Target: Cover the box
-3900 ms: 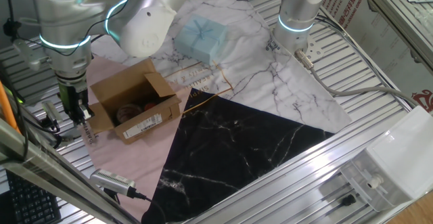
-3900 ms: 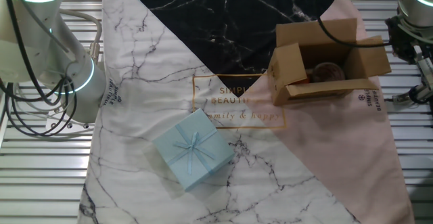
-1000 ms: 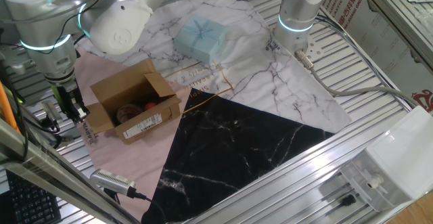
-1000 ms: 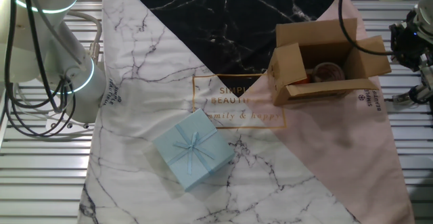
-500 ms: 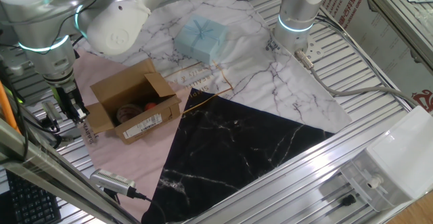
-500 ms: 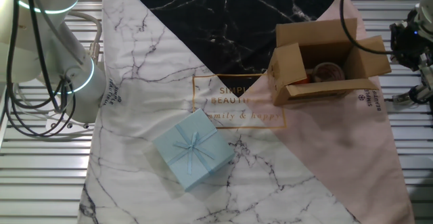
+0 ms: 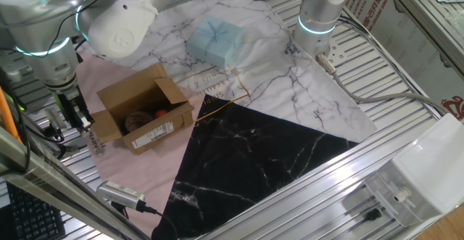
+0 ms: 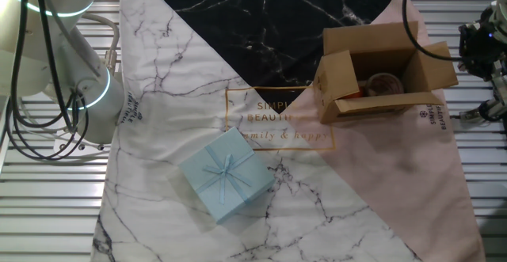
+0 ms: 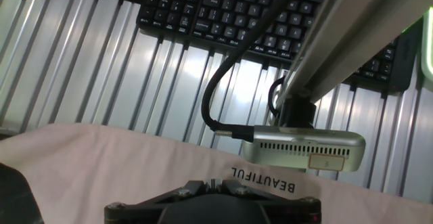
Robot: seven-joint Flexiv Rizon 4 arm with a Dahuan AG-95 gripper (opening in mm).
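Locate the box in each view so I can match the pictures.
One fixed view: the box sits left of centre, flaps open, on the pink part of the cloth.
The other fixed view: box at upper right, on the same pink part.
Hand view: not in it; pink cloth and a keyboard show.
Shared landmark: the pink cloth.

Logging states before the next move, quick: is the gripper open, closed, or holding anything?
Gripper: cannot be told; it hangs beside the box, whose flaps are open.

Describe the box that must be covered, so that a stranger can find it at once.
Look at the pink corner of the printed cloth. There stands the box, a small brown carton with open flaps and a white label. Its only neighbour, the gift package, is pale blue and closed.
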